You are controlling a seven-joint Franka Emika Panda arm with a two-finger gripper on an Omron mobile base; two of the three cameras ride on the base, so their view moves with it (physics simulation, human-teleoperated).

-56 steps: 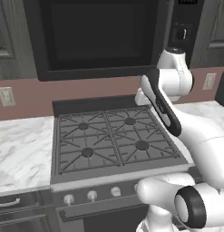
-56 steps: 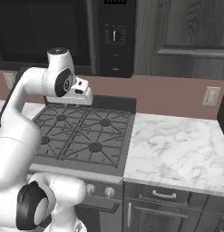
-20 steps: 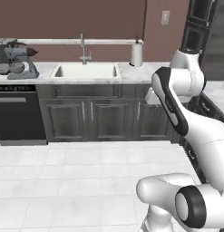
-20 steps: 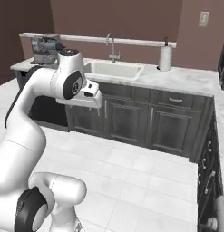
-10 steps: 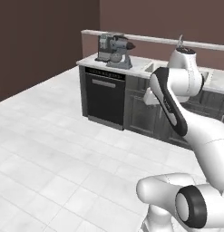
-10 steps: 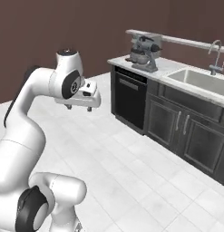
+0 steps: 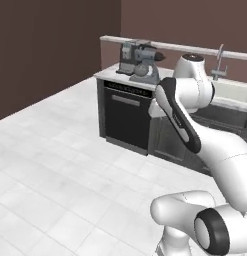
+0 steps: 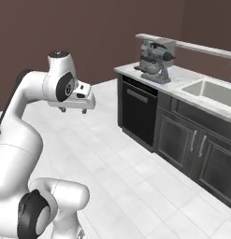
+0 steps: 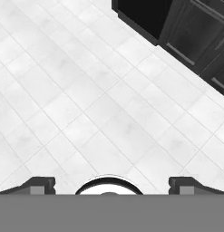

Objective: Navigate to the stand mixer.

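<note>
The stand mixer [image 7: 144, 66] is a grey tilt-head machine with a small metallic bowl, standing at the left end of a light counter [image 7: 109, 75]. From the right base view the stand mixer [image 8: 155, 60] sits across the floor, ahead and to the right. My gripper [image 8: 73, 110] hangs over the white tiled floor, well short of the counter. In the hand view the gripper [image 9: 111, 185] is open, its two dark fingertips [image 9: 39, 184] wide apart with nothing between them, looking down at floor tiles.
A black dishwasher [image 8: 137, 112] sits under the mixer. Dark cabinets [image 8: 191, 144] run to its right below a sink [image 8: 209, 88] with a faucet [image 7: 219, 62]. A raised ledge [image 8: 201, 47] backs the counter. Wide tiled floor [image 7: 50, 165] lies between me and the counter.
The whole picture has shifted as the base drove and turned: the stove gave way to the sink counter, and the mixer's counter end now looks nearer. The arm's pose is unchanged.
</note>
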